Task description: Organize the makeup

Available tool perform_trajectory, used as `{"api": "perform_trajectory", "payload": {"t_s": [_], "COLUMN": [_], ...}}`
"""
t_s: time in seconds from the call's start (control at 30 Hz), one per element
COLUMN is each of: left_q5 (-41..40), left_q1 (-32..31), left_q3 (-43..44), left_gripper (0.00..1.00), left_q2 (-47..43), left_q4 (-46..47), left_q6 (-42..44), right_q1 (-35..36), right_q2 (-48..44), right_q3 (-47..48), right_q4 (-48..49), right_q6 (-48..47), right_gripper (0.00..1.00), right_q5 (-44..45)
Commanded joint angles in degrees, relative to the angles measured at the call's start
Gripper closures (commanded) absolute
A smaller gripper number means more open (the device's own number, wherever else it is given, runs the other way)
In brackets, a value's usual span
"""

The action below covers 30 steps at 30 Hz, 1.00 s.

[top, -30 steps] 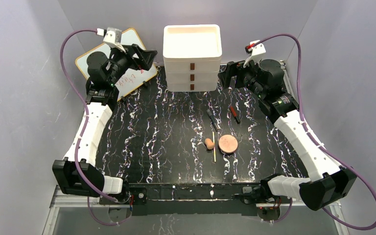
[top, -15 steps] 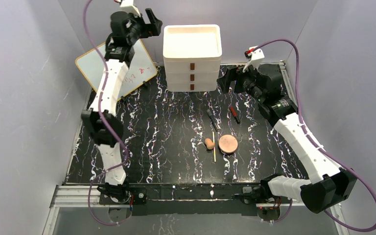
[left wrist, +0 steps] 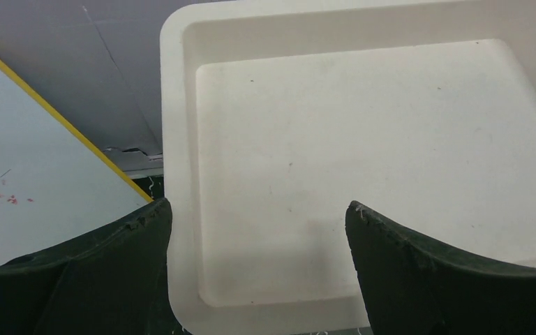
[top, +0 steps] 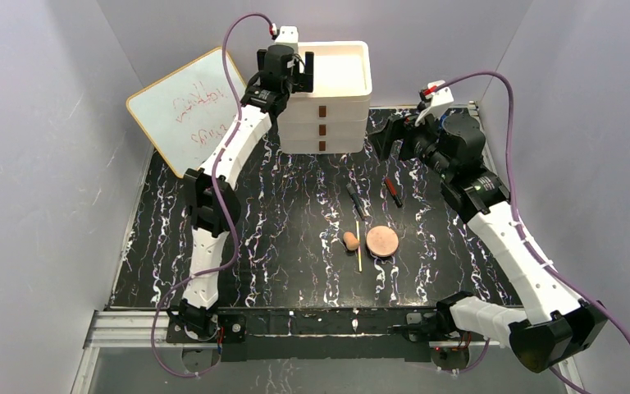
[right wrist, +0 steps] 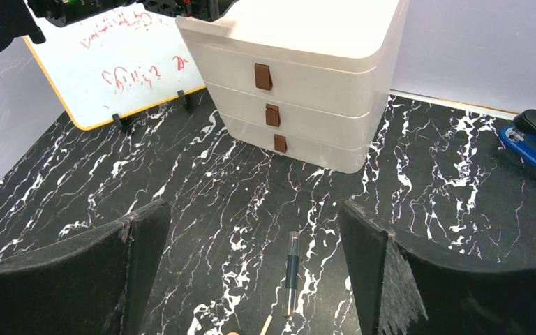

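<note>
The left pincer (left wrist: 258, 209) hangs wide open and empty over the top tray of the white drawer box (top: 323, 123). The right pincer (right wrist: 255, 216) is wide open too, holding nothing. On the table (top: 254, 222) lie the round disc (top: 382, 240), the sponge (top: 350, 240), and the yellow stick (top: 358, 246) between them. A dark pencil (top: 355, 199) and a second pencil (top: 393, 190) lie nearer the box.

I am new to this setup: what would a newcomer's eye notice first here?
The white drawer box at the far edge of the table stands out, with the left gripper open above its top tray. Mid-table lie, loose, a round pinkish disc, a tan sponge and a thin yellow stick, with the open right gripper hovering beyond them.
</note>
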Motion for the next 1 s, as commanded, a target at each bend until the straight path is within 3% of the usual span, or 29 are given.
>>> {"api": "perform_trajectory", "payload": {"t_s": [0.0,0.2,0.43,0.6,0.77,0.97], "left_q5": [-11.8,-15.8,-14.7,-10.5,-1.8,5.6], "left_q1": [-0.4,-0.4,1.2,4.4,7.6,9.2], "left_q3": [-1.3,-7.5,0.1,-0.1,7.1,6.8], "left_gripper": [0.08,0.08,0.14,0.19,0.32,0.28], "left_q2": [-2.5,-5.1,0.6,2.0,6.9,8.1], "left_q4": [3.0,9.9,6.0,7.6,4.0,4.0], "left_q6": [2.2,2.0,-1.8,-7.0,-10.4,-10.7], "right_q1": [-0.1,-0.1,-0.1,-0.1,-0.1,0.0], "right_q2": [-2.0,-2.1,-1.5,-1.7,-1.6,-0.6], "right_q3": [-1.1,-1.6,-1.1,-2.1,-3.3,-3.6], "right_q4": [1.1,1.1,1.1,0.7,0.7,1.3], "right_q6": [-0.1,-0.1,0.0,0.3,1.0,1.6], "right_gripper": [0.02,0.02,0.02,0.02,0.02,0.02], "right_q5": [-0.1,-0.6,-1.3,-2.0,-2.4,-3.3]}}
